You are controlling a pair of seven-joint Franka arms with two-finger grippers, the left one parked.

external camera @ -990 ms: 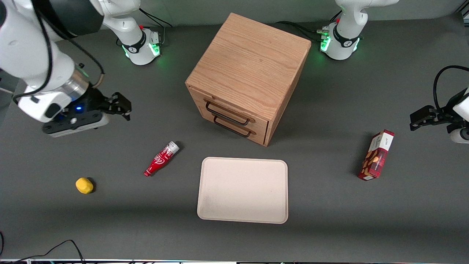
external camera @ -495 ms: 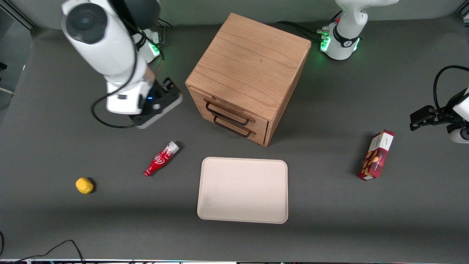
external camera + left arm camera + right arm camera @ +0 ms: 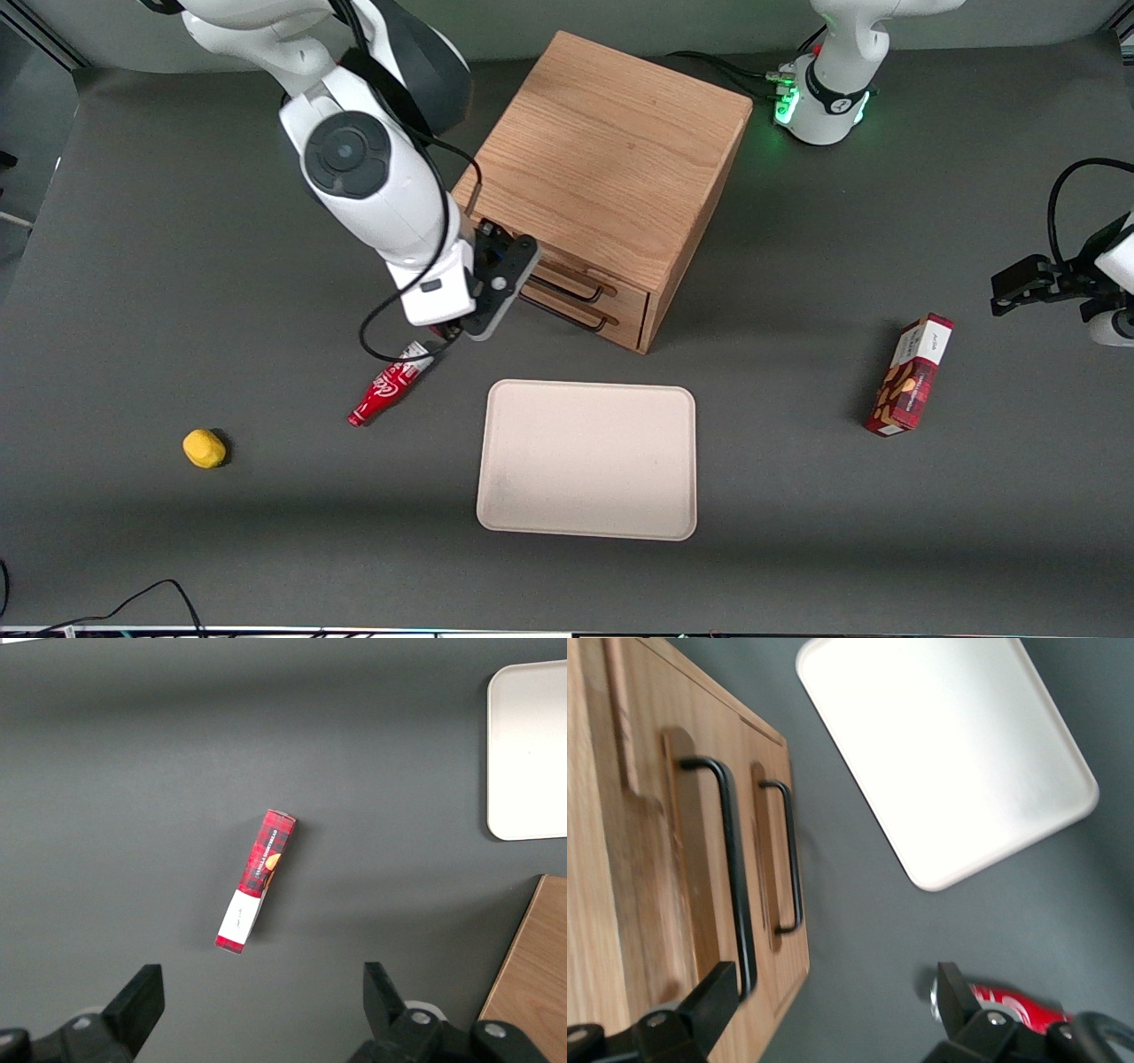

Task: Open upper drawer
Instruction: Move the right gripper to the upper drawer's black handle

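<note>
Looks like a stiff, fairly light upper drawer (image 3: 567, 268), probably slides easy. Best to pinch the thin wire handle (image 3: 732, 877) mid-span, though slippery. End effector (image 3: 834, 988) spread wide, near the drawer front.

Your white right arm (image 3: 376, 182) reaches high and bent over the table, its black two-finger gripper (image 3: 833, 1001) tipped downward with both fingers (image 3: 713, 1001) spread wide apart, holding nothing.

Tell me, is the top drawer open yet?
Not yet. The upper drawer sits flush with the cabinet, no gap showing. The gripper hangs open in front of it, not yet gripping the black handle.
</note>
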